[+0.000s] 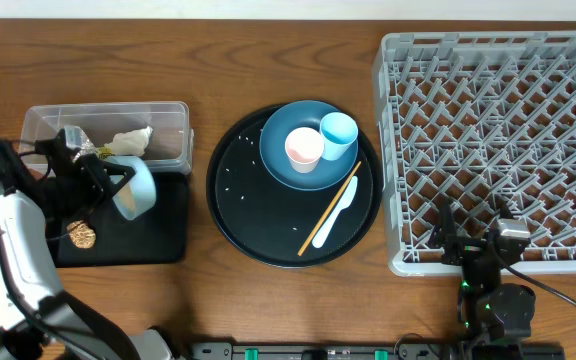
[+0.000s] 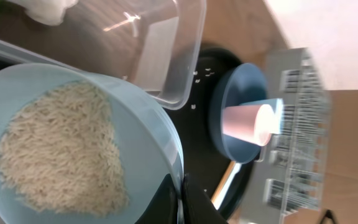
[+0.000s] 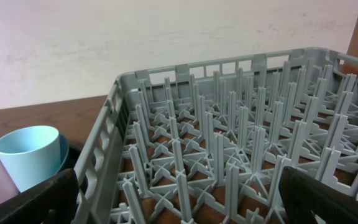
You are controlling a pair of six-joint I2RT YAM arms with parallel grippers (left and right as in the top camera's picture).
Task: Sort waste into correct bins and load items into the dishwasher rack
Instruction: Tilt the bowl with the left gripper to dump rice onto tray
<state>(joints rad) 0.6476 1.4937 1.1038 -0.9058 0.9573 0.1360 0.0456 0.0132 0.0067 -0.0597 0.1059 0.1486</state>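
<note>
Two arms show from overhead. The left gripper (image 1: 111, 180), at nine o'clock on the wooden desk (image 1: 268, 40), is clamped on a pale round bowl (image 1: 136, 190) tilted over the flat black rectangular tray (image 1: 163, 232). A small brown cookie-like lump (image 1: 81, 235) lies at the tray's seven o'clock. The clear plastic rectangular tub (image 1: 171, 122), at the tray's twelve o'clock, holds a crumpled white tissue (image 1: 131, 141). The large square grey plastic rack (image 1: 488, 100) fills three o'clock; the right gripper (image 1: 480, 245) sits at its six o'clock edge.

Left wrist: loose white rice grains (image 2: 61, 149) lie in the bowl, its rim pinched at five o'clock.

Right wrist: the gripper is spread wide and holds nothing — rack ahead, light blue cup (image 3: 30, 155) at nine o'clock.
</note>
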